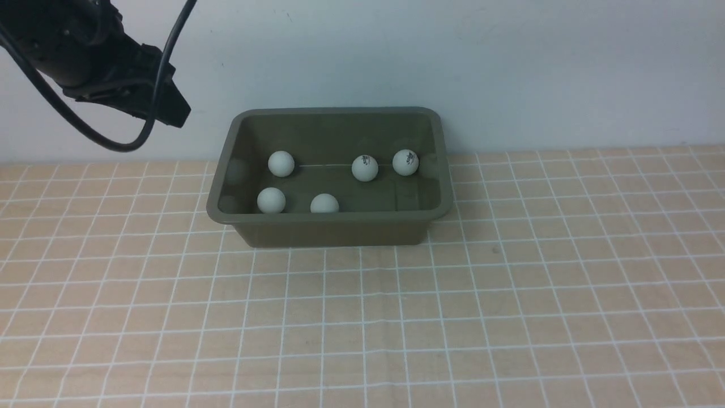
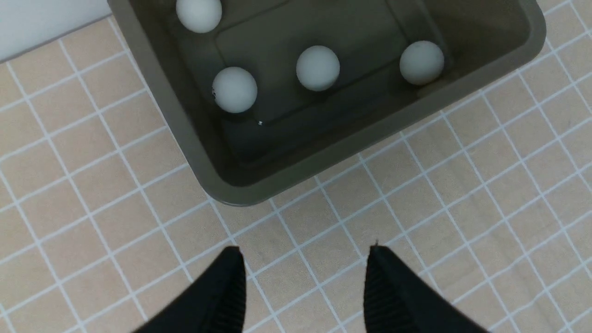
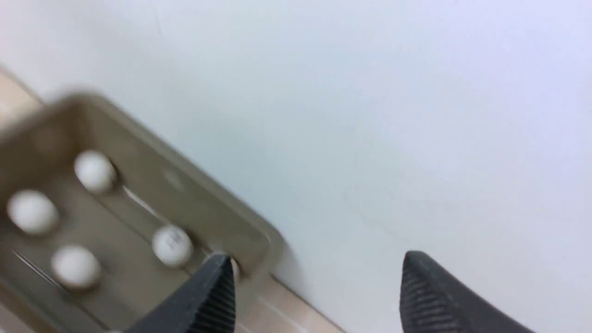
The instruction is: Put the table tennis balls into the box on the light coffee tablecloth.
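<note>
Front view. Box (image 1: 331, 231) sits on the tablecloth (image 1: 510, 317), middle of the scene toward the far side, its back close to the pale wall (image 1: 566, 68). Five balls (image 1: 365, 168) show on its floor. Two at the left end, one far and one near. One by the near wall around the middle, partly cut off by the rim. Two side by side at far right, both with dark print. Left arm (image 1: 85, 56) hangs high at far left, black, a cable (image 1: 119, 148) looping under it. Its tip points down and right toward the box's left end, apart from the rim. Jaw state not readable from this side.

Left wrist view. Left gripper (image 2: 305, 254) hovers over bare tablecloth, near a rounded corner of the box but apart from it; which corner, cannot tell. The two black fingers (image 2: 222, 296) stand apart with checked cloth showing between them: released and empty. Four balls show inside the box, each apart from the others; one carries a dark mark at its edge.

Right wrist view. Picture blurred. Right gripper (image 3: 319, 263) is up in the air with the wall behind it. Its fingers (image 3: 203, 300) are spread wide, wall, tablecloth and a bit of the box between them: released, empty. One fingertip overlaps a box corner that lies close to the wall. Four balls are plain on the box floor, the one nearest that corner printed. A white sliver at the fingertip is too blurred to name
</note>
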